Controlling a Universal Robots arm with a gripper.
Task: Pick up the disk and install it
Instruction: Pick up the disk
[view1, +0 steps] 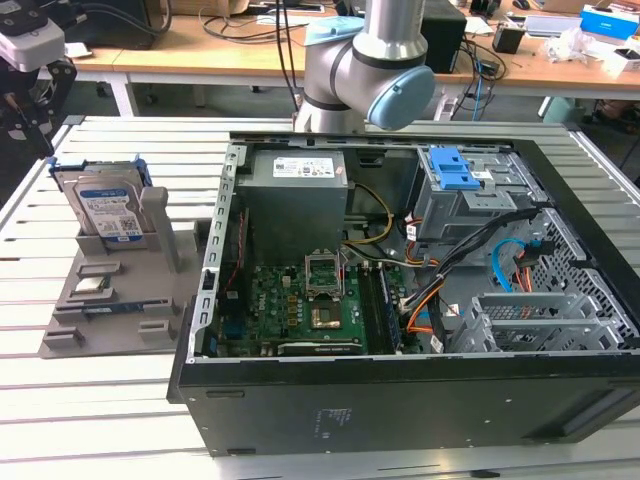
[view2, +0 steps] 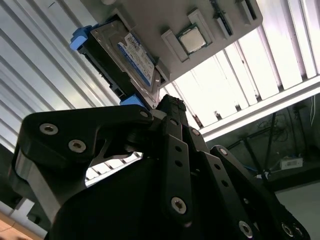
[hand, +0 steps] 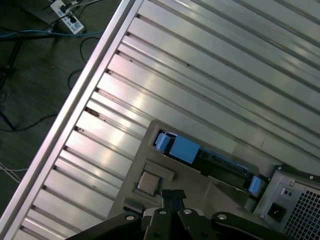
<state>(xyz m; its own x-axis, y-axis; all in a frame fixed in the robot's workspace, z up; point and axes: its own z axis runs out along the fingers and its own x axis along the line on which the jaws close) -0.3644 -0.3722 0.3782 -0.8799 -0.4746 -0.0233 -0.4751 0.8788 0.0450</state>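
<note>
The disk (view1: 108, 212) is a silver drive with a white-and-blue label and a blue frame. It stands on edge in a grey holder (view1: 120, 300) at the exterior view's left, beside the open computer case (view1: 400, 400). My gripper (view1: 32, 128) hangs in the air beyond the disk, near the table's far left corner, apart from it. In the second wrist view the black fingers meet at their tips, so the gripper (view2: 167, 102) is shut and holds nothing, with the disk (view2: 131, 60) beyond them. The first wrist view looks down past the gripper (hand: 172, 194) at the disk's blue-framed edge (hand: 200, 157).
The holder also carries a small square chip (view1: 90, 285) and narrow parts. Inside the case are a grey cage with a blue latch (view1: 455, 175), a grey box with a white sticker (view1: 295, 195), a green board and cables. The slatted table's edge (hand: 65, 120) is close by.
</note>
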